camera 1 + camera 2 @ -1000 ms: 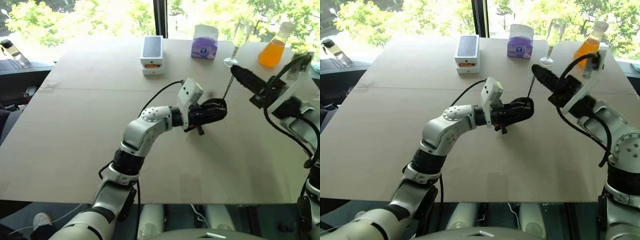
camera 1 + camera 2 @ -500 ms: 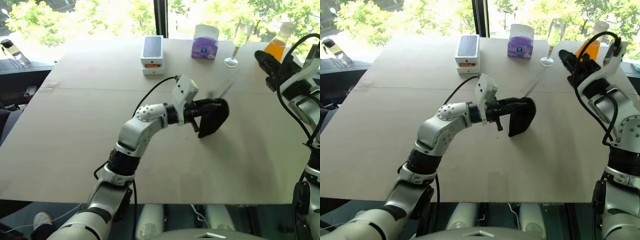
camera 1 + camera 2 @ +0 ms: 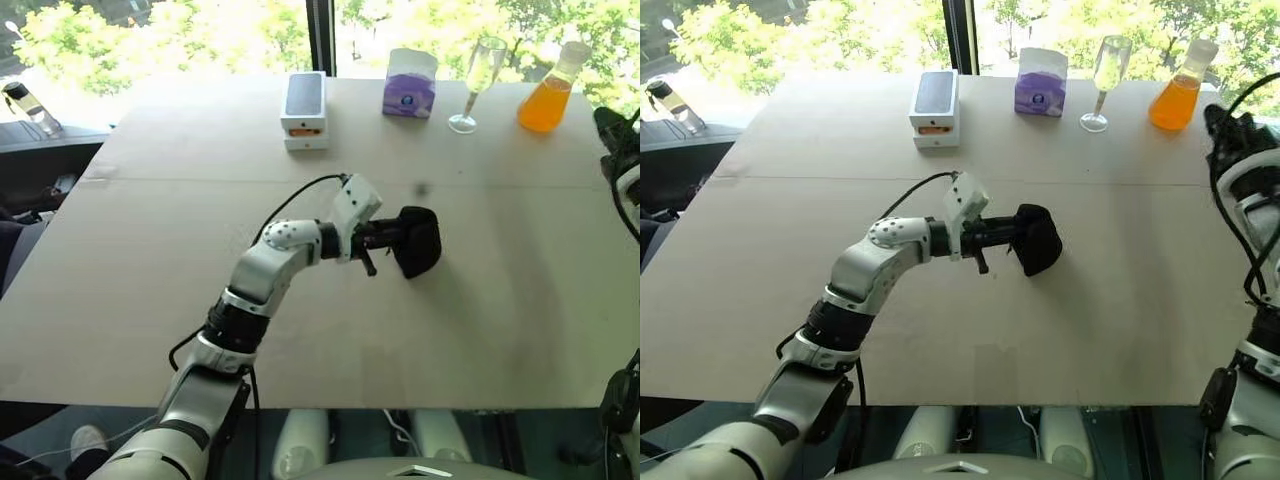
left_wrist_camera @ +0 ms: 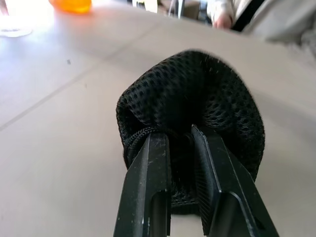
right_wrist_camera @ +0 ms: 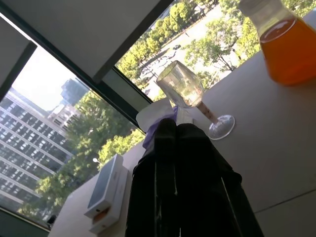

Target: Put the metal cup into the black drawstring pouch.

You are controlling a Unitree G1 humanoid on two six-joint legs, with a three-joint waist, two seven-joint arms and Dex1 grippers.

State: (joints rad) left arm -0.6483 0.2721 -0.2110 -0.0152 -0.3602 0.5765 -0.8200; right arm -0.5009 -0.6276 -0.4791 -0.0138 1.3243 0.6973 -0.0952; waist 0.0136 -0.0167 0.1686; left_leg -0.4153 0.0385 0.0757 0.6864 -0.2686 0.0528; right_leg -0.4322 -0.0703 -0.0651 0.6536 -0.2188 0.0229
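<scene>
From the head cameras, the left gripper point(image 3: 392, 240) pinches the black pouch point(image 3: 418, 241) by its gathered mouth, just above the beige table point(image 3: 150, 250) near the middle. The pouch bulges, so the metal cup is probably already inside, though no metal shows. By the look of it the bag is soft and limp, with a hard, slick cup giving it weight, so the cinched cord end is the safest place to hold. At the table's right edge, the right gripper point(image 3: 1225, 130) sits near the orange flask point(image 3: 1171, 92). A phone box point(image 3: 303, 108), a purple tissue box point(image 3: 409, 84) and a stemmed glass point(image 3: 478, 80) line the far side by the window.

In the left wrist view, both fingers point(image 4: 148, 187) clamp the mesh fabric and cord.

In the right wrist view, the fingers point(image 5: 170, 163) are pressed together, empty, pointing toward the glass.
</scene>
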